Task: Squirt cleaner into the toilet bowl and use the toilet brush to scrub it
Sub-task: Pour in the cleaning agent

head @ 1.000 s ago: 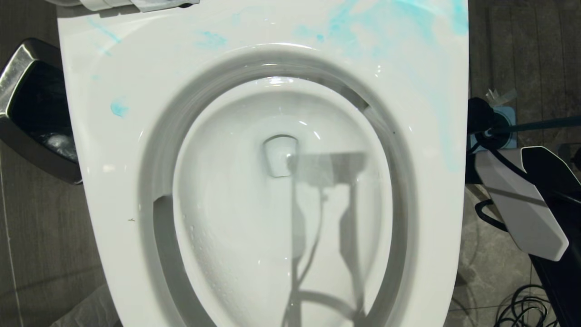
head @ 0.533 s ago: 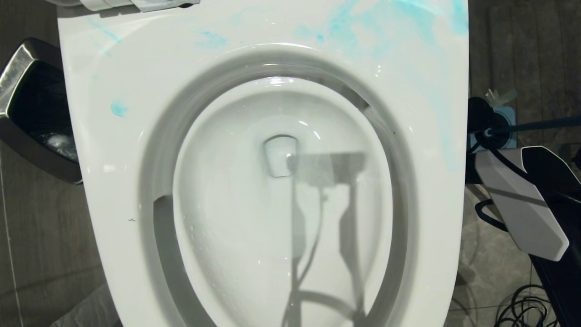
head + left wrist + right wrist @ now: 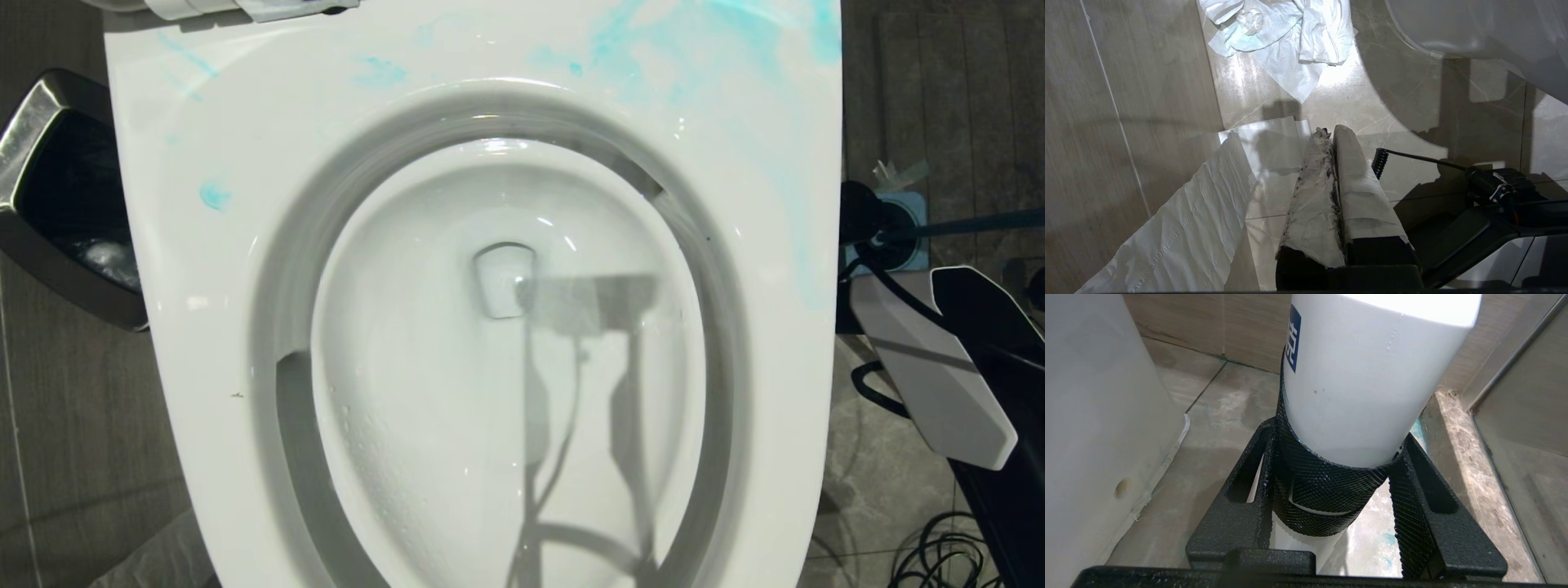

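Step in hand: taking hold of the cleaner; judged from the clean bowl, no squirt has yet gone in and scrubbing is not begun.

Right gripper (image 3: pixel 1331 486): centre of the right wrist view; its two black textured fingers (image 3: pixel 1245 498) stand about half apart, one pressed to each side of the white cleaner bottle (image 3: pixel 1359 375), which fills the upper centre of that frame. The grip reads as closed on the bottle, around the black mesh band at its lower part.

Cleaner bottle, place: upright on the tiled floor beside the toilet's outer wall (image 3: pixel 1094 416), at the upper centre of the right wrist frame; in the head view it is not clearly seen.

Left gripper (image 3: pixel 1333 134): lower centre of the left wrist view; paper-wrapped fingers pressed together, holding nothing, hanging over the floor tiles and loose tissue paper (image 3: pixel 1286 36).

Next move, as a judgement: lift the bottle straight up, carry it over the rim (image 3: pixel 735 98) and tip the nozzle toward the bowl (image 3: pixel 506 327); the grip must not slip on the smooth plastic.

Toilet bowl: centre of the head view, water still; blue smears (image 3: pixel 653 41) on the rim at upper right.

Waste bin (image 3: pixel 57 196): left edge of the head view.
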